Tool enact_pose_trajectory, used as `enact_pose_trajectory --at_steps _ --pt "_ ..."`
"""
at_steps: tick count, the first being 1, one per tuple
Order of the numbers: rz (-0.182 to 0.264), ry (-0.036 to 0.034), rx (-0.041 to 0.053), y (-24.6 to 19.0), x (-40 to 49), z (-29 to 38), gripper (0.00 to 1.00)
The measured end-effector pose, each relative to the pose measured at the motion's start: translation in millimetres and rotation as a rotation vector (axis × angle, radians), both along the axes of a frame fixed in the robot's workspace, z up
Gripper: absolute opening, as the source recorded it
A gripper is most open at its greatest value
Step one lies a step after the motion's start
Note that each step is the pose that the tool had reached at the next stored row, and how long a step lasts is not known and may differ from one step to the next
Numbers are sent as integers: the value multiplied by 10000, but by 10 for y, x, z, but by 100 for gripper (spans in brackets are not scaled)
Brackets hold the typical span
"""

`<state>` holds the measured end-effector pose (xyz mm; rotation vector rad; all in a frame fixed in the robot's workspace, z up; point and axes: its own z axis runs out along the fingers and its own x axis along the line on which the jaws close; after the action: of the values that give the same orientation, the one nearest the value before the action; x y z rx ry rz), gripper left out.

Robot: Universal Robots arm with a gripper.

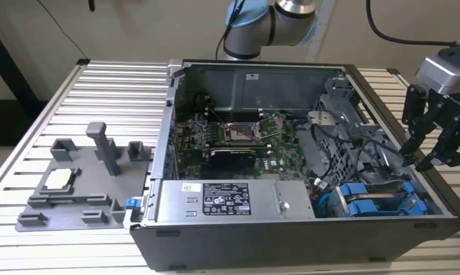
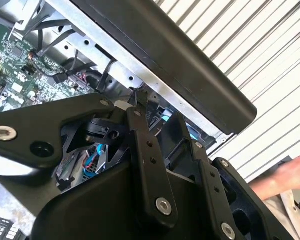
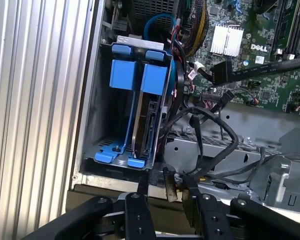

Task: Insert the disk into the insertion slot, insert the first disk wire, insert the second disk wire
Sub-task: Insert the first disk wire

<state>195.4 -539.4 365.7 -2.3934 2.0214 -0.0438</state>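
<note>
The computer case (image 1: 306,243) is a dark sheet-metal tower lying open on its side on a ribbed aluminium table (image 1: 115,97). Inside the case are a green motherboard (image 1: 238,140) and a silver labelled power-supply box (image 1: 230,200). That box lies along the case wall nearest the exterior camera.

In the case corner at the exterior view's right is the insertion slot (image 3: 92,125), a narrow bay of dull grey folded sheet metal. The slot holds two bright blue plastic carriers (image 1: 375,200) with squared handle tabs, standing side by side. The disk (image 3: 149,122) stands on edge in the carrier farther from the case's outer wall, its dark flat edge showing between the blue rails. The carrier next to the wall looks like a bare frame.

A loose bundle of black cables (image 3: 215,135) loops through the case just beside the slot. A blue cable (image 3: 160,22) arcs past the handle tabs. Whether any wire is plugged into the disk cannot be told.

The gripper (image 1: 421,160) is matt black with bolted linkage bars. It hangs over the case's rim at the slot's corner, and in the first wrist view the gripper (image 3: 165,187) lies close to the carriers' far ends. Its fingers (image 3: 141,185) are apart, holding nothing and touching nothing that can be seen.

Outside the case on the table stands a grey moulded fixture (image 1: 77,183) with posts and pockets. In the second wrist view a person's hand (image 2: 290,172) rests beyond the case's black rim (image 2: 190,65).
</note>
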Motion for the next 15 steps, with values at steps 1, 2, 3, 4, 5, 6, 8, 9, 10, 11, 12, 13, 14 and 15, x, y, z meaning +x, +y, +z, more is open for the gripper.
enact_pose_trajectory --at_steps 1,2,3,4,5,6,8,9,10,11,12,13,14,15 --pt "1 0 0 0 0 0 40" --pt "1 0 -1 0 0 0 38" --pt "2 0 -1 0 0 0 38" --pt "2 0 -1 0 0 0 32" --pt "3 0 -1 0 0 0 25" --pt "4 0 0 0 0 0 25" --pt "5 0 -1 0 0 0 19" --pt "5 0 0 0 0 0 19" --pt "5 0 0 0 -1 0 19" --pt "4 0 0 -2 -6 0 19" --pt "3 -1 4 -8 -19 1 19" --pt "5 -2 10 -18 -33 1 19" --pt "5 -2 16 -28 -47 1 19" --pt "5 -3 24 -38 -62 0 19"
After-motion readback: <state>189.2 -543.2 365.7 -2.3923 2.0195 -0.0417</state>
